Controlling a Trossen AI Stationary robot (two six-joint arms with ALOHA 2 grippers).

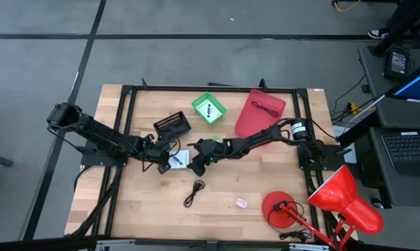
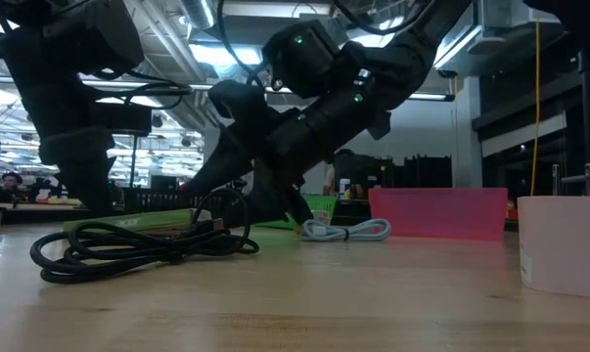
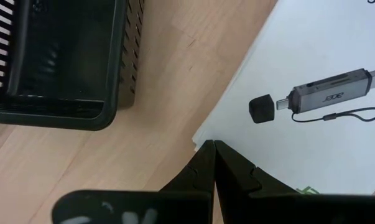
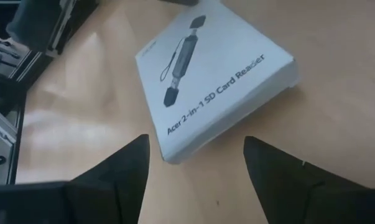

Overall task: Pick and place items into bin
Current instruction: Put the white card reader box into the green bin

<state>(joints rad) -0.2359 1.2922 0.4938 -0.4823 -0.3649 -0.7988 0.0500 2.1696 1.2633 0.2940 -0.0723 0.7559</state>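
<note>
A: What sits on the wooden surface [image 1: 140, 209]?
B: A white box [image 4: 212, 74], in the middle, between both arms.
A: And the pincers?
B: The right pincer [image 4: 196, 165] is open by the box. The left pincer [image 3: 213, 163] is closed at its corner.

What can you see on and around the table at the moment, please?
Green bin: 1, green, back of table, holds a white item.
Red bin: 1, red, right of the green bin, holds a red cable.
Black basket: 1, black, left of the green bin.
Card-reader box: 1, white, between the grippers.
Black cable: 1, black, front centre.
Pink piece: 1, pink, front.
Desk lamp: 1, red, front right corner.
Left gripper: jaws shut, at the box's edge.
Right gripper: jaws open, facing the box.
</note>
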